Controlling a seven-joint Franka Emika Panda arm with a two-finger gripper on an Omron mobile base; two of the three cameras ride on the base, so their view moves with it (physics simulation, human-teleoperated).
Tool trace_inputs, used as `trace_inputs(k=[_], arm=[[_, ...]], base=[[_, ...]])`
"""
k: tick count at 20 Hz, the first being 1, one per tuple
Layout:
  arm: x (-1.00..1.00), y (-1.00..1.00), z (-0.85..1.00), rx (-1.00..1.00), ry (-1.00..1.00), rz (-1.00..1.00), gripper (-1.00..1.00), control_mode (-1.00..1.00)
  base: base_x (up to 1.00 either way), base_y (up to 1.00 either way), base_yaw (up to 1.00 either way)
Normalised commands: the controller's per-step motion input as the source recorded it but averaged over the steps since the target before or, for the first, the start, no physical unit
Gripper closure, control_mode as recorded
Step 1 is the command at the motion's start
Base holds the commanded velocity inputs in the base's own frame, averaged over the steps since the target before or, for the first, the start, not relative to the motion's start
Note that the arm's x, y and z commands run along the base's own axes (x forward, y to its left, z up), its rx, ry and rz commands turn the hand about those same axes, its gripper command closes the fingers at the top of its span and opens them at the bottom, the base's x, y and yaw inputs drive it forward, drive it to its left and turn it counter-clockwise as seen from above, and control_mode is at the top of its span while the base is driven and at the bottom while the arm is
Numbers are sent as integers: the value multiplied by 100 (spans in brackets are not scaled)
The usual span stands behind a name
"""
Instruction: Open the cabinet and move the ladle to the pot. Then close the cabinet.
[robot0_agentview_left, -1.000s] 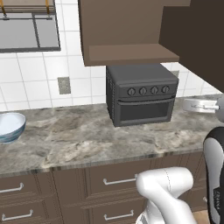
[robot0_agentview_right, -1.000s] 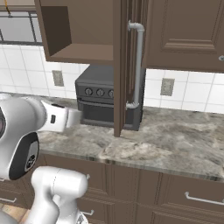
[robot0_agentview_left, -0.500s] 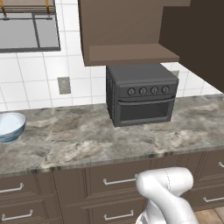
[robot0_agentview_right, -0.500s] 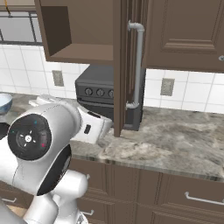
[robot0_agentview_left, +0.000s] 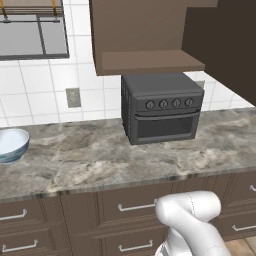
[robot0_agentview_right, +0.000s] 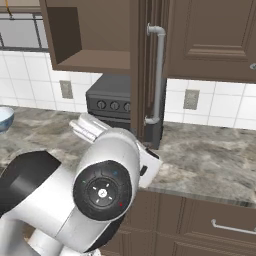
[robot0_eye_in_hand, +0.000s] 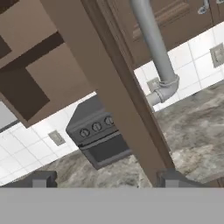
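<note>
The cabinet (robot0_agentview_right: 90, 35) is open, and its bare shelf (robot0_agentview_left: 150, 61) shows from below. Its door (robot0_agentview_right: 144, 75) stands edge-on toward me, with the long silver bar handle (robot0_agentview_right: 159, 75) on its right face. In the hand view the door edge (robot0_eye_in_hand: 118, 87) and handle (robot0_eye_in_hand: 153, 48) rise just beyond my gripper (robot0_eye_in_hand: 107, 181). The gripper is open, with its two dark fingertips (robot0_eye_in_hand: 41, 179) set wide apart and nothing between them. The ladle and the pot are out of view.
A dark grey oven box (robot0_agentview_left: 160, 107) sits on the marble counter (robot0_agentview_left: 90, 160) under the cabinet. A pale blue-white bowl (robot0_agentview_left: 10, 145) stands at the far left. My own arm (robot0_agentview_right: 100, 190) looms large in the right base view. Brown drawers (robot0_agentview_left: 130, 205) line the counter front.
The arm has swung up and toward the right base camera, so its wrist now covers the lower foreground there. The dark arm part at the left base view's right edge is gone.
</note>
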Motion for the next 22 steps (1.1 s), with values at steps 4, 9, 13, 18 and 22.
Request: trace_inputs(k=[4, 9, 13, 18, 22], arm=[[-34, -48, 0, 19, -3, 0, -100, -100], [-22, -44, 0, 20, -6, 0, -100, -100], [39, -41, 0, 26, -1, 3, -100, -100], [62, -24, 0, 31, -5, 12, -100, -100], [69, -7, 0, 31, -7, 15, -100, -100]], base=[[0, 0, 0], [0, 0, 0], [0, 0, 0], [0, 0, 0], [0, 0, 0]])
